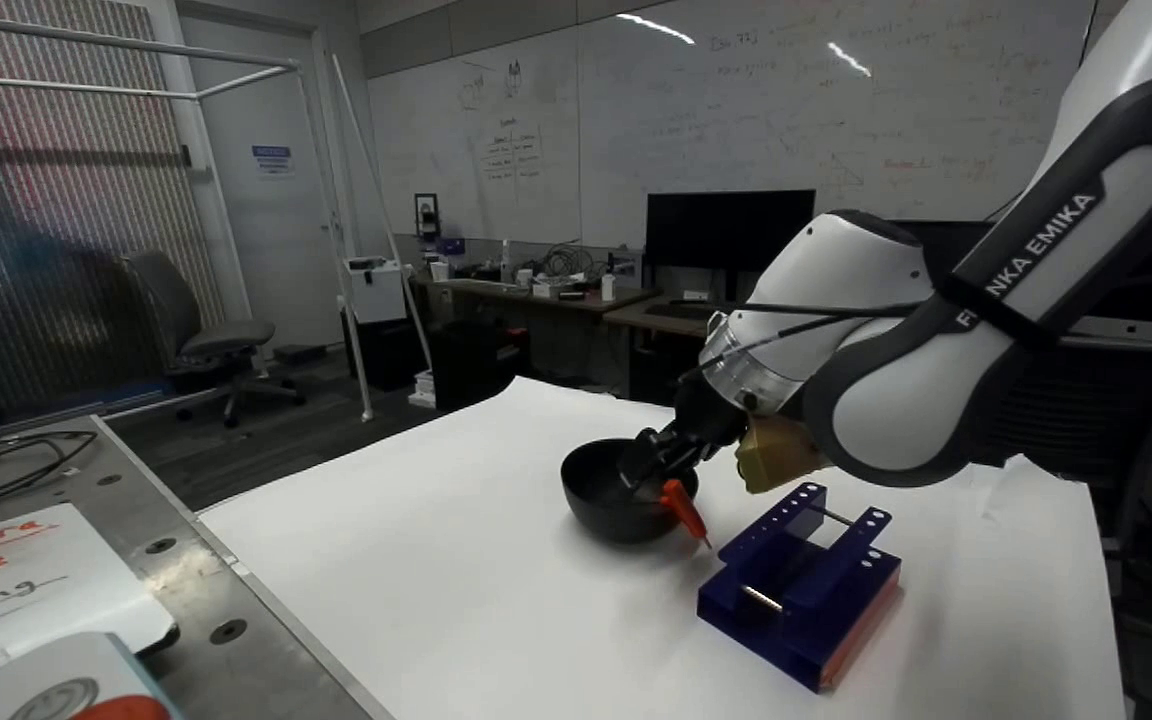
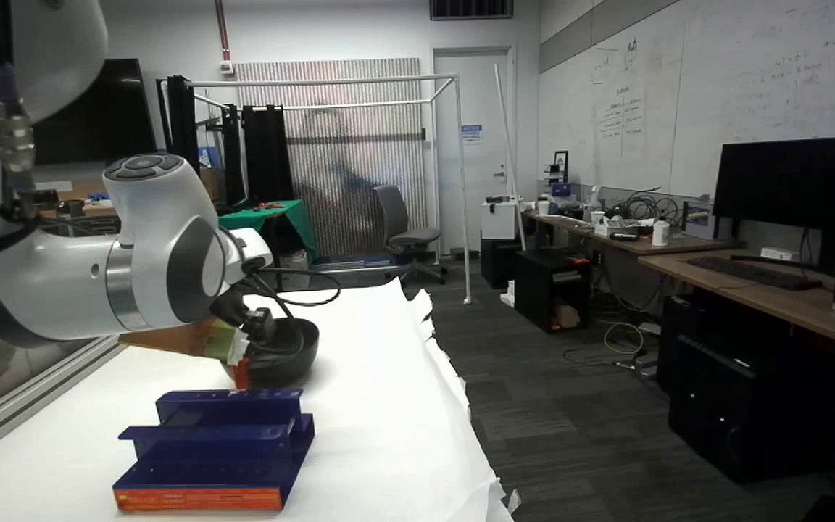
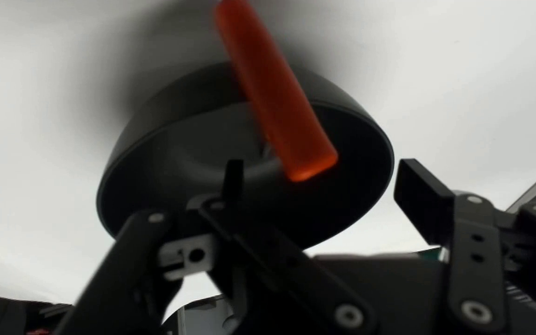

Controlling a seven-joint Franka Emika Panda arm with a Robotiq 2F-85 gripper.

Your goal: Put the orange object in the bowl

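Behind the white tabletop (image 1: 416, 580) a whiteboard (image 1: 736, 130) is mounted. Nothing is gripped by the hand (image 3: 319, 188), spread apart; the stick (image 3: 277, 93) is slanted at the rim of the bowl (image 1: 606, 512), tip outside, support unclear. If lodged there, it should be gripped, lifted inward and released over the middle.

Robotics lab: robot arm (image 1: 901, 420), scribbled whiteboard (image 2: 722, 94), monitor (image 2: 798, 185), cluttered desk (image 2: 649, 247).

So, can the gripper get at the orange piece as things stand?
Probably yes: the gripper is open at the bowl, and nothing visible blocks its way to the orange piece, though the wrist view blurs it.
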